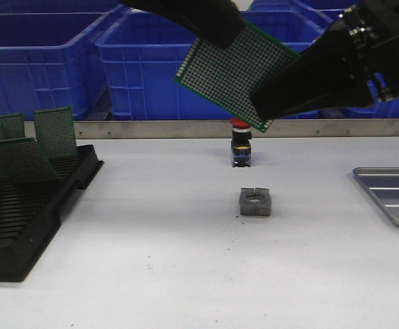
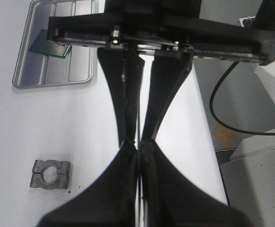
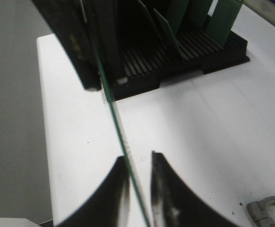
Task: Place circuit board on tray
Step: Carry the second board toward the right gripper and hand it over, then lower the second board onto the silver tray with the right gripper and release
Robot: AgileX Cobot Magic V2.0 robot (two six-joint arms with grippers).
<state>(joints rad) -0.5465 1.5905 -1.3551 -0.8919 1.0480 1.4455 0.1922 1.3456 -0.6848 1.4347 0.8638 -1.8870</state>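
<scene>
**Both grippers meet on one raised board**

Jaws of the left gripper (image 2: 137,142) are pinched on the circuit board (image 1: 237,72), seen edge-on between them; the right gripper (image 3: 138,189) brackets its thin edge, fingers slightly apart, contact unclear. Only the front view shows the board's dotted face, tilted, high above the table (image 1: 186,274), left arm entering from 11 o'clock, right from 2 o'clock. Left wrist view alone shows another green board lying in the tray (image 2: 52,80). That tray sits at the front view's 3 o'clock edge.
</scene>
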